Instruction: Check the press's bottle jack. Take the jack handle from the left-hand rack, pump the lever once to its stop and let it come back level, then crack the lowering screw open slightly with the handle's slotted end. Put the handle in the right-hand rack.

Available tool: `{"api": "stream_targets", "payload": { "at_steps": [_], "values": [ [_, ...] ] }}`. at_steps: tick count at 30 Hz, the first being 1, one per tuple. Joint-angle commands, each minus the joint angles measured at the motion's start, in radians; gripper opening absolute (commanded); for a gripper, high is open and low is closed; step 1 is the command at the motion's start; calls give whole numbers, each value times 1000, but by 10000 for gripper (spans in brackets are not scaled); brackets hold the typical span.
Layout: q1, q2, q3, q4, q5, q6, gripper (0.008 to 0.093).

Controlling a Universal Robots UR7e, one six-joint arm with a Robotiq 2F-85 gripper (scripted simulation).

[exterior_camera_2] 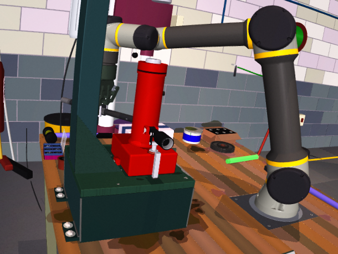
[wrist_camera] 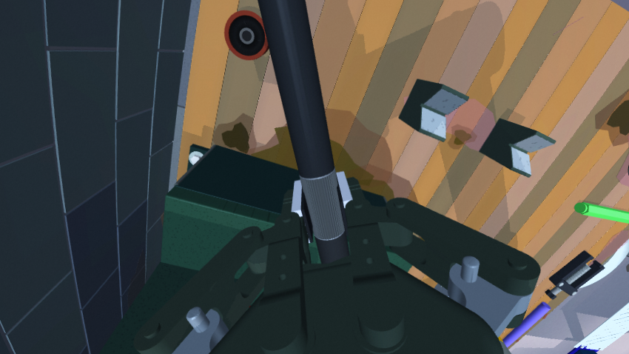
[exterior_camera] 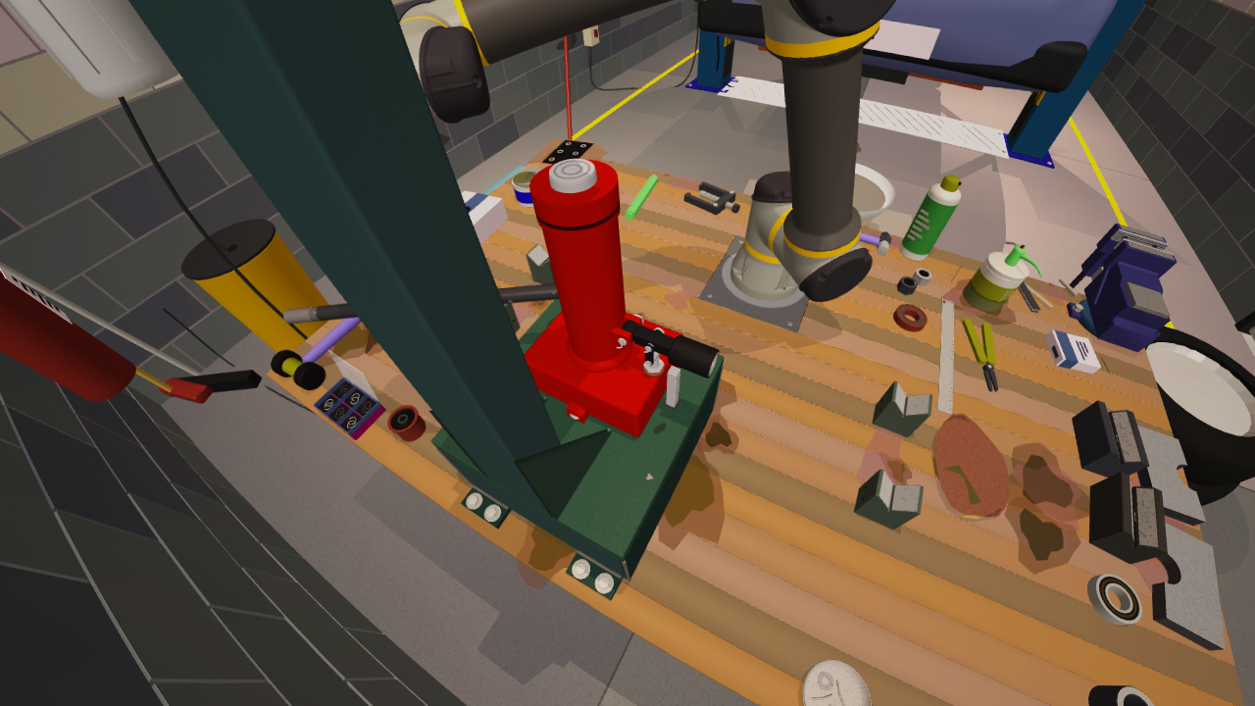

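At the left end of the bench, the red bottle jack (exterior_camera: 584, 290) stands on the green press base (exterior_camera: 605, 457), with its black lever socket (exterior_camera: 676, 347) sticking out level at the front. I hold the dark jack handle (wrist_camera: 303, 110) by its knurled band, my gripper (wrist_camera: 320, 204) closed around it behind the press's green column (exterior_camera: 351, 219). The handle lies roughly level behind the jack, and its grey end (exterior_camera: 307, 313) shows left of the column. Two V-block racks (exterior_camera: 902, 408) (exterior_camera: 888, 499) stand on the bench to the right of the press.
A yellow drum (exterior_camera: 250, 281) stands off the bench's left end, close to the handle's tip. A steel rule (exterior_camera: 946, 356), pliers (exterior_camera: 983, 347), bottles and a blue vise (exterior_camera: 1128, 285) crowd the right side. A green rod (exterior_camera: 641, 196) lies behind the jack.
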Motion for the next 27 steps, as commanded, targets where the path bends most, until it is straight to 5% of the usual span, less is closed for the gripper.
{"api": "stream_targets", "payload": {
  "at_steps": [1, 27],
  "values": [
    [3, 0, -2, -3, 5, -4, 80],
    [10, 4, -8, -2, 5, -18, 80]
  ]
}}
